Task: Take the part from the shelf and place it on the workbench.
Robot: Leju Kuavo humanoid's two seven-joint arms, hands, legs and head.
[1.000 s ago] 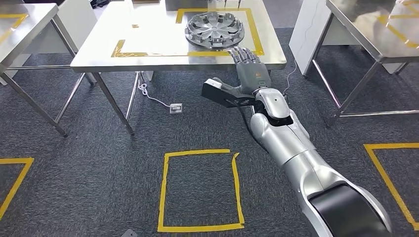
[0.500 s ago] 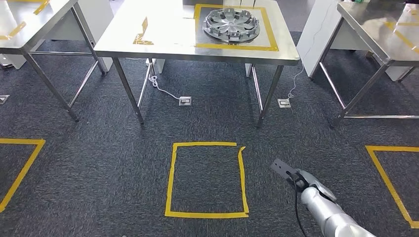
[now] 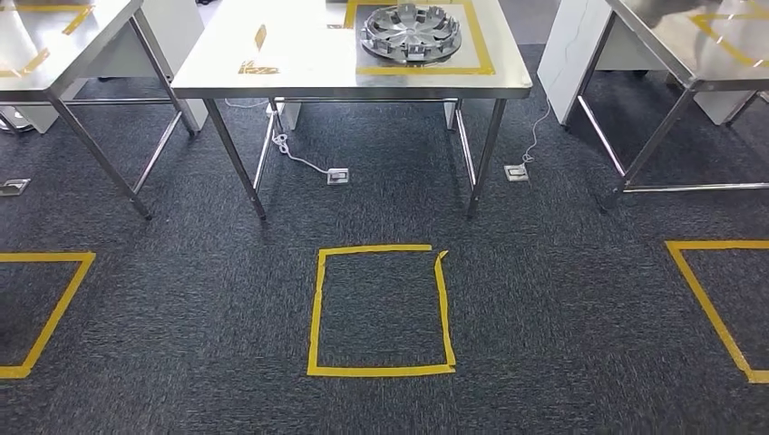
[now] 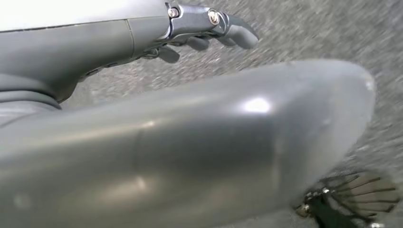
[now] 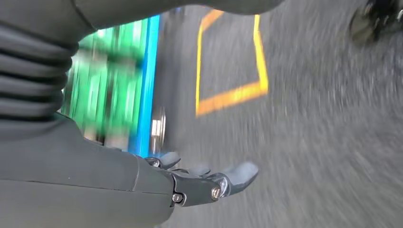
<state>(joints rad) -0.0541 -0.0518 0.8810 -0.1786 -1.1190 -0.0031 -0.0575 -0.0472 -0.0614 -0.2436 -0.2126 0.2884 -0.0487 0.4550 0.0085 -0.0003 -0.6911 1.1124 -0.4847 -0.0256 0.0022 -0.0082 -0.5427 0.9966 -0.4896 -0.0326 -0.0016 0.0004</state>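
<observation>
Wheel cover point(image 3: 412, 33), the round silver part with spokes, lies flat on the steel workbench point(image 3: 299, 68), inside the yellow tape frame point(image 3: 481, 56) at the far right of the tabletop. By the look of things the placing is done: the part rests on the bench and neither hand is touching it. Both hands hang well apart from it, low over the dark carpet point(image 3: 544, 299), so the part lies ahead of and above the fingers. Being round, it has no long axis to speak of. Which hand is nearer cannot be told from these pictures. The left hand point(image 4: 209, 28) holds nothing; its fingers reach out loosely with small gaps between them, over bare carpet. The right hand point(image 5: 204, 183) is likewise free of any load, fingers extended and slightly spread, with a yellow tape square point(image 5: 228, 61) on the floor beyond and a blurred green and blue rack point(image 5: 119, 80) beside it.
</observation>
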